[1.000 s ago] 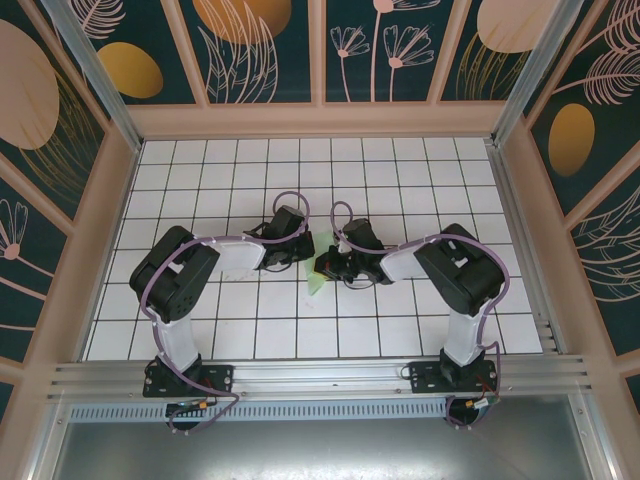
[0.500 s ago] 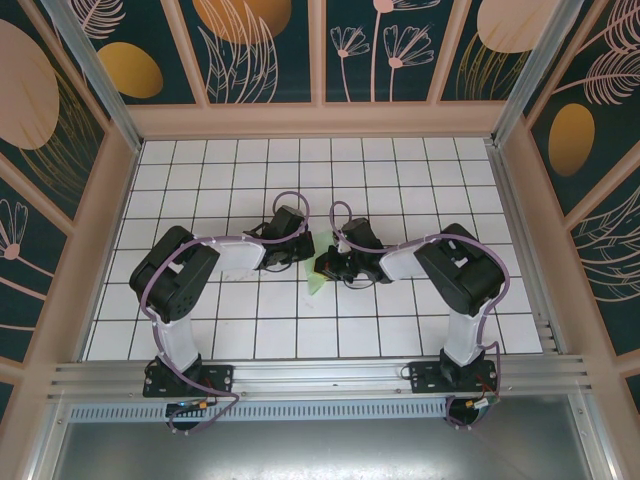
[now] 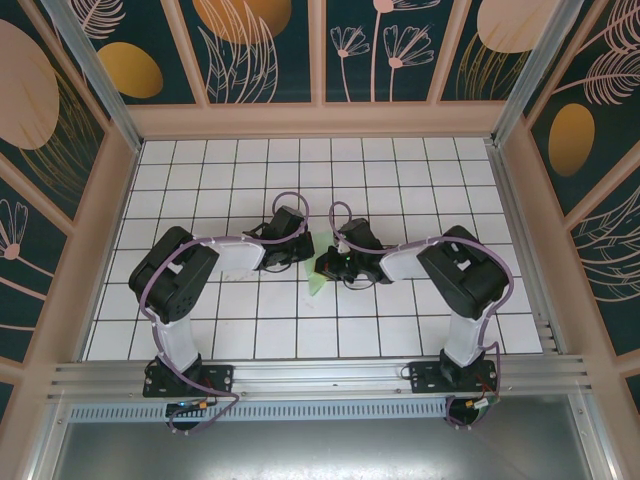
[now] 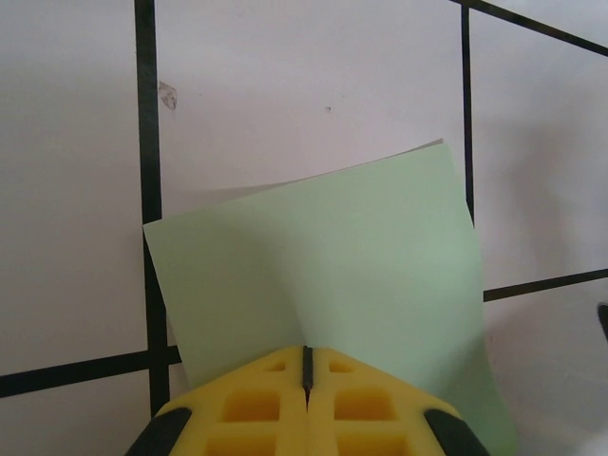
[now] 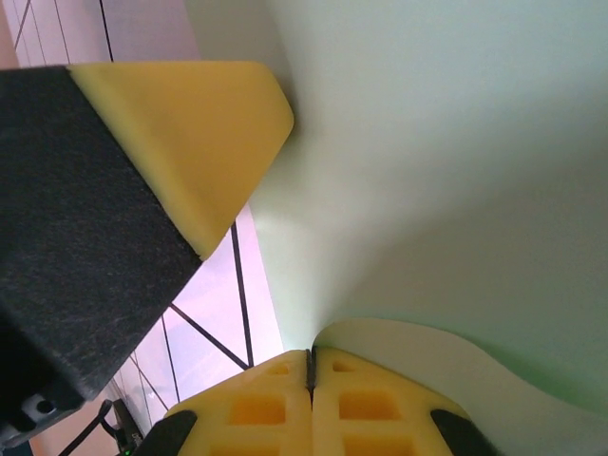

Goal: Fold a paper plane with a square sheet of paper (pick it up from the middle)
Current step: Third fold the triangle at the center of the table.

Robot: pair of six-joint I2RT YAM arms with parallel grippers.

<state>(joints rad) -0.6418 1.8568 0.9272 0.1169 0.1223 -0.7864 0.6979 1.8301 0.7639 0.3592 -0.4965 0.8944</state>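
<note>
The square sheet of paper (image 3: 316, 284) is pale mint green and pinched between the two grippers at the table's middle, with only a small corner peeking out below them. My left gripper (image 3: 304, 258) is shut, and the paper (image 4: 332, 256) fans out from its yellow fingertips (image 4: 306, 350) with a soft crease running up from them. My right gripper (image 3: 323, 266) is also shut. A curled edge of the sheet (image 5: 437, 171) comes out from between its tips (image 5: 311, 353). The left gripper's yellow finger (image 5: 190, 133) presses the paper close by.
The white grid-tiled table (image 3: 400, 180) is boxed in by patterned walls on three sides. An aluminium rail (image 3: 320, 375) runs along the near edge by the arm bases. Purple cables loop over both wrists.
</note>
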